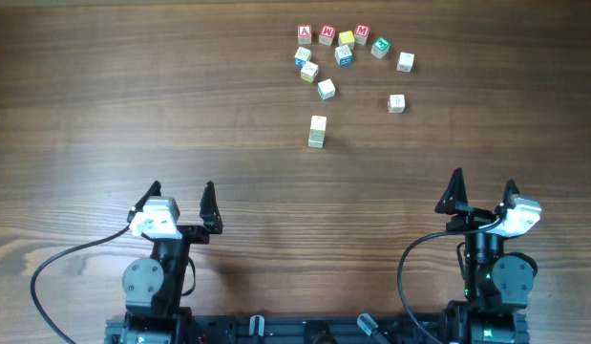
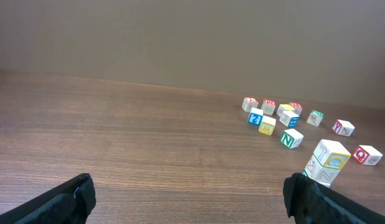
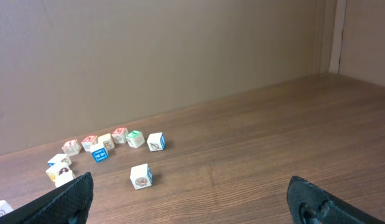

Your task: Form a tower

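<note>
Currently, the tower (image 1: 317, 132) is seen standing on the table (image 1: 133, 96), nearer than the scattered loose cubes (image 1: 345, 54). The left pincer (image 1: 181, 188) and right pincer (image 1: 483, 182) are spread apart, empty, at the near edge.

Short pale tower (image 1: 317, 132), standing free.

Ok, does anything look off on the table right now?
Only the tower looks slightly askew: in the left wrist view its top cube seems twisted against the one beneath. The loose cubes lie scattered beyond it; nothing else stands out.
</note>
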Controlling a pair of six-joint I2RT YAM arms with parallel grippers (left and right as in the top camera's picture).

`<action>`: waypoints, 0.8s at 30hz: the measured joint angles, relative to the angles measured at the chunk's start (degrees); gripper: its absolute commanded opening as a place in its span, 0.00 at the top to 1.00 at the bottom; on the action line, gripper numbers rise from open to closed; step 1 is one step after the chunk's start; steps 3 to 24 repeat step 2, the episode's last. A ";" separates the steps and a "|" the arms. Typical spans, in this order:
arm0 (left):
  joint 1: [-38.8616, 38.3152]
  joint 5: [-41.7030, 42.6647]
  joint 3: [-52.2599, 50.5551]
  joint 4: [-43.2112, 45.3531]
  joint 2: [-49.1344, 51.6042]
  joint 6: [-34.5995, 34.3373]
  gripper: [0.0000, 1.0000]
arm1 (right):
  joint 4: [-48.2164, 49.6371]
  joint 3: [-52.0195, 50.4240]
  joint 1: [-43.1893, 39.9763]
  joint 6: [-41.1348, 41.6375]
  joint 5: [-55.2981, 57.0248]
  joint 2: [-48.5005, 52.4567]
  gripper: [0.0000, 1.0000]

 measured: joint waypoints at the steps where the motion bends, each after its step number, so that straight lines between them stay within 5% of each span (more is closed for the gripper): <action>1: 0.00 0.00 0.00 0.02 0.00 0.00 0.01 | 0.00 0.00 0.00 0.00 0.00 0.00 0.00; 24: 0.00 0.00 0.00 0.02 0.00 0.00 0.00 | 0.00 0.00 0.00 0.00 0.00 0.00 0.00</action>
